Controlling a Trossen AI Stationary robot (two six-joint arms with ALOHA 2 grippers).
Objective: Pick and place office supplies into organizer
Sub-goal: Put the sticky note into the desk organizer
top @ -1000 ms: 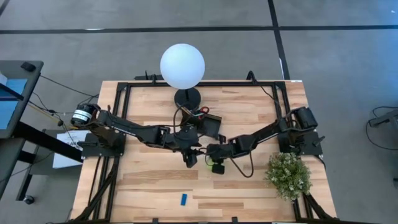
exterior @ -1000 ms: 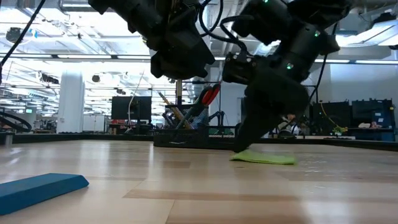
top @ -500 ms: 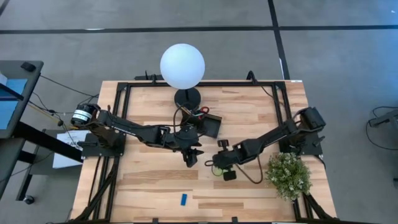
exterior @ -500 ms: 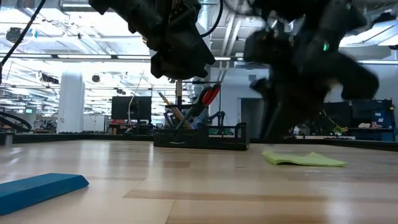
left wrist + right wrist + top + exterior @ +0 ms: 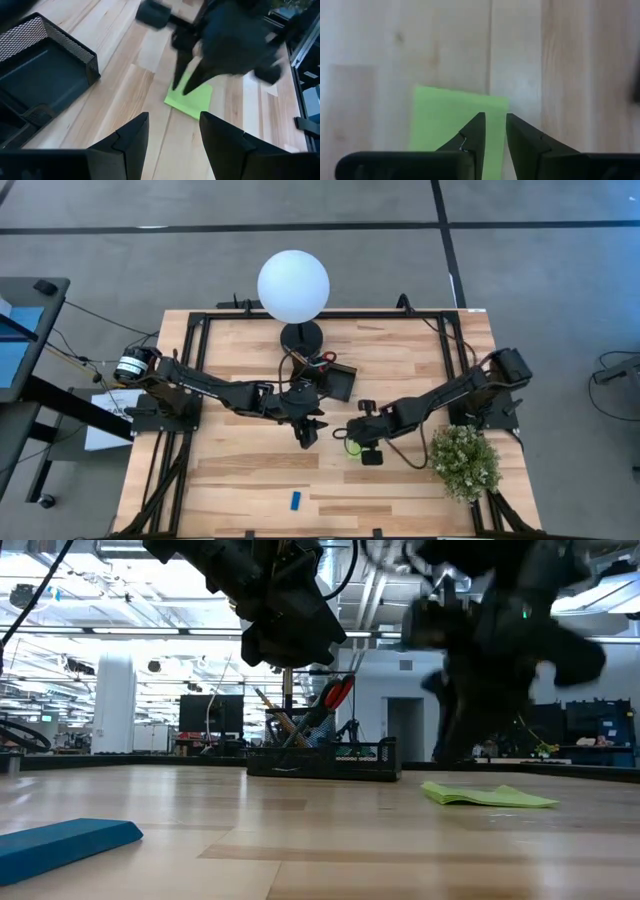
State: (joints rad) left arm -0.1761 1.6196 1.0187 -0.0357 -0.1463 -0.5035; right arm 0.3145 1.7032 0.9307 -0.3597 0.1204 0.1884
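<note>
In the low view the right arm is smeared by motion, so its shape there is hard to read, and the lime-green sticky-note pad [image 5: 488, 796] shows only as a thin wedge lying flat on the tabletop [image 5: 320, 840]. From above, the pad [image 5: 352, 447] is mostly covered by the right arm, with just a green sliver visible. The contents of the organizer [image 5: 325, 380] are partly hidden from above by the left arm; in the low view red scissor handles [image 5: 338, 693] and pencils [image 5: 272, 712] stand up out of it.

The right gripper [image 5: 493, 131] hangs over the pad, which lies on the near side of the organizer, apart from it. Its jaws stand slightly parted with a narrow gap, holding nothing; their tips sit above the pad's edge, and whether they touch it cannot be told. The left gripper [image 5: 172, 135] hovers beside the organizer's near edge, jaws spread and empty, with the pad ahead of them and well clear.

A small blue eraser [image 5: 296, 500] lies alone far from the organizer, close to the tabletop's near edge.
</note>
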